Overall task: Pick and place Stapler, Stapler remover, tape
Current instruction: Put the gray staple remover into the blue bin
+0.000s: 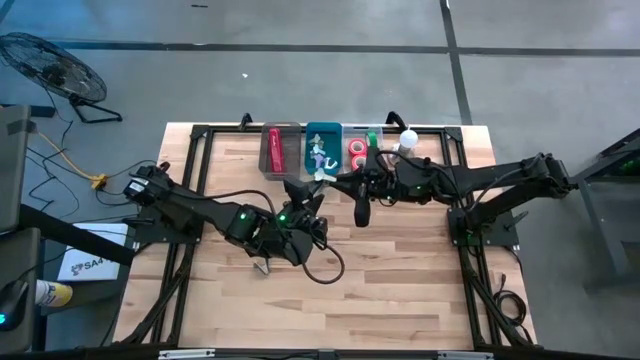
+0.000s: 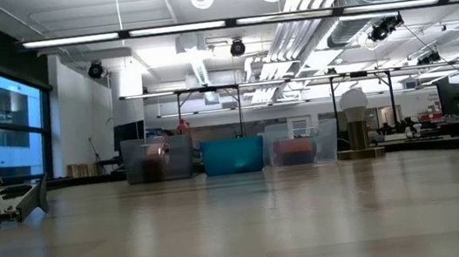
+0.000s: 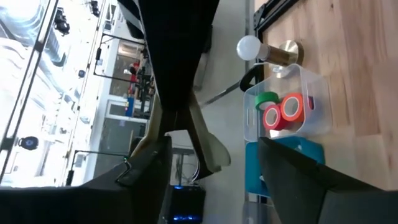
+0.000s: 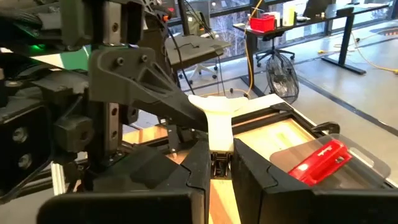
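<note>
The stapler (image 1: 273, 150) lies in the clear bin (image 1: 283, 172) left of the teal bin (image 1: 323, 128); the tape (image 1: 358, 152) sits in the bin right of it. Judged rigid and slick: grip the stapler mid-body. Left pincer (image 1: 305, 196), jaws wide, hovers near the teal bin; right pincer (image 1: 361, 215) is nearly closed, holding a small white piece.

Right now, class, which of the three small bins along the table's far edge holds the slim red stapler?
The clear bin at the left end holds the red stapler; the teal middle bin holds small pieces, the right bin tape rolls.
</note>
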